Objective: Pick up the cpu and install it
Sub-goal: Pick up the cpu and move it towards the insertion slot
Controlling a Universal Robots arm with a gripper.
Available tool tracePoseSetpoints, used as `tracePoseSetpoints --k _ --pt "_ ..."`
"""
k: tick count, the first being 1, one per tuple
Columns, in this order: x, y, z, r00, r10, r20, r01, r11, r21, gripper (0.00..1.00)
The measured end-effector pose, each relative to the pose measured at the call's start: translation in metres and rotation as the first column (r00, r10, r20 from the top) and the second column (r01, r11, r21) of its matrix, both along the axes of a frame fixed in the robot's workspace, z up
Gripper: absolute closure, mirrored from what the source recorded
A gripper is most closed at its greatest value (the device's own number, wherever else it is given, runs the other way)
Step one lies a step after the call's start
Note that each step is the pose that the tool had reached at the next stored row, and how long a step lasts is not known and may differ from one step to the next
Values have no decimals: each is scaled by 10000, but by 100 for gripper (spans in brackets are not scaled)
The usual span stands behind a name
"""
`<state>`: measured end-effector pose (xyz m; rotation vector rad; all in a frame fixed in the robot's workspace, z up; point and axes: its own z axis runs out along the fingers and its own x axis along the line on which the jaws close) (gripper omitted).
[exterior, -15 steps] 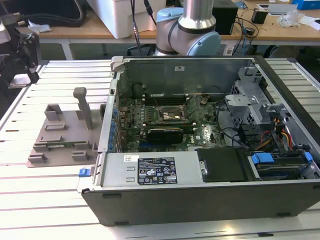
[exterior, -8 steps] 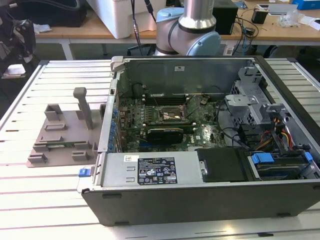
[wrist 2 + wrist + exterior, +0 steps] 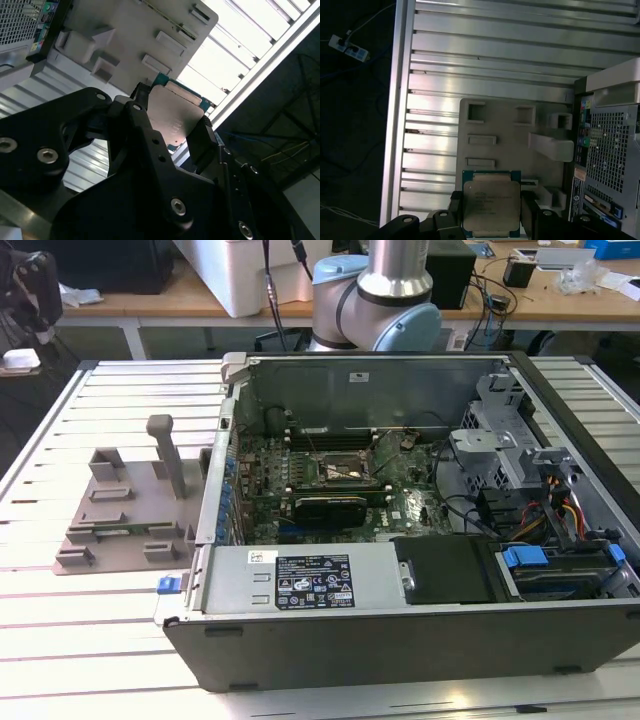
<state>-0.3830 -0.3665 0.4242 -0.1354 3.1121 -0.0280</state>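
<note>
Claw [image 3: 491, 214] is pinching the cpu [image 3: 491, 202] by two opposite edges, one finger [image 3: 454, 212] on each side. The silver top with its green rim faces the first wrist view. In both wrist views the cpu [image 3: 172, 112] is held above the grey holder [image 3: 495, 130] and the slatted surface [image 3: 495, 55], not resting on either.

Exterior view: the open computer case [image 3: 400, 625] lies on the surface [image 3: 100, 640]. The holder [image 3: 120, 515] sits just beside it on the exterior view's left. The black-framed socket [image 3: 335, 470] is on the green board inside the case, and I cannot tell its state. The arm [image 3: 385, 290] stands at the far side of the case.
</note>
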Motion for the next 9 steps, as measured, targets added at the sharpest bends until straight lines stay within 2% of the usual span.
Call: tracePoseSetpoints --k 9 --pt "0 2 232 10000 0 0 0 10000 0 45"
